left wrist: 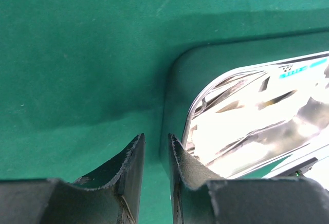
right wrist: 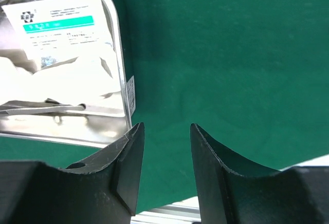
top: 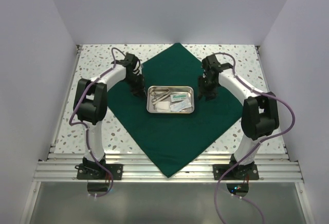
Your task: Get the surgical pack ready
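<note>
Right now I see the surgical pack point(top: 169, 136) spread flat as a diamond on the table point(top: 241, 59), with a steel tray point(top: 170, 112) at its centre. My left gripper point(left wrist: 157, 137) hangs just beside the tray's left end, jaws barely parted and holding nothing. My right gripper point(right wrist: 167, 126) is by the other end, about half open over bare cloth.

Surgical pack point(top: 169, 136): dark green matte fabric drape, plain and unmarked. Spread open and flat on the speckled table point(top: 92, 64), set as a diamond with one corner toward each side. Far corner reaches the table's back edge. Near corner overlaps the front metal rail point(top: 61, 170). Faint creases noted near centre.
</note>
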Tool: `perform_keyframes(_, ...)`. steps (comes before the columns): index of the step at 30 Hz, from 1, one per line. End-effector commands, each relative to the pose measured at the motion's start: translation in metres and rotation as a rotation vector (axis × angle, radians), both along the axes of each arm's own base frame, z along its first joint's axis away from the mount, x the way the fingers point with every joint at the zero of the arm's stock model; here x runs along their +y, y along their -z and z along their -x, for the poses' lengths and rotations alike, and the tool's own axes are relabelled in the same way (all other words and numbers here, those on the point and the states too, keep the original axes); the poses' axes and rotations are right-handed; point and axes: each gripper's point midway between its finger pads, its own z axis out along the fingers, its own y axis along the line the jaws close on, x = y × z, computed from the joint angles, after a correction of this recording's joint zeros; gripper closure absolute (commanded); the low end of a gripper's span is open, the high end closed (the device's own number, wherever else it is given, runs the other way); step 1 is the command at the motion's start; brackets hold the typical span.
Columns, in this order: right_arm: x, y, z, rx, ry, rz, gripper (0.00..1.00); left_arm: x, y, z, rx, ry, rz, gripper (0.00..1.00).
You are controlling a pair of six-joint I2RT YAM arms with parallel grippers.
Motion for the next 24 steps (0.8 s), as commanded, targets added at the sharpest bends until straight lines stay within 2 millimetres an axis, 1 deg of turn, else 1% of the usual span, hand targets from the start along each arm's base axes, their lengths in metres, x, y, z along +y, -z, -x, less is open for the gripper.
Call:
perform_keyframes(1,-0.013,-0.031,-0.002,-0.071,0.006,0.044,0.55,-0.02,-0.009,-0.015,-0.058,0.042,0.073,0.71)
perform_keyframes(3,-0.014,-0.034,-0.001,-0.08,0.008,0.047,0.55,-0.025,-0.009,-0.013,-0.054,0.055,0.075,0.71)
perform_keyframes(6,-0.016,-0.036,0.001,-0.076,0.018,0.045,0.54,-0.019,-0.009,-0.012,-0.054,0.036,0.046,0.71)
perform_keyframes(10,-0.017,-0.045,0.001,-0.099,0.012,0.047,0.54,-0.007,-0.014,-0.014,-0.069,0.012,0.016,0.69)
perform_keyframes(14,-0.02,-0.055,0.0,-0.117,-0.013,0.063,0.52,0.007,-0.017,-0.021,-0.084,-0.015,0.006,0.67)
perform_keyframes(16,-0.021,-0.061,0.001,-0.124,-0.018,0.06,0.5,0.012,-0.019,-0.025,-0.094,-0.022,-0.002,0.67)
perform_keyframes(20,-0.02,-0.069,0.004,-0.131,-0.046,0.056,0.46,0.03,-0.025,-0.033,-0.123,-0.046,-0.049,0.67)
perform_keyframes(23,-0.015,-0.076,0.007,-0.154,-0.11,0.051,0.45,0.048,-0.041,-0.04,-0.206,-0.044,-0.113,0.67)
perform_keyframes(24,-0.008,-0.079,0.01,-0.161,-0.148,0.066,0.45,0.057,-0.057,-0.043,-0.269,-0.041,-0.152,0.63)
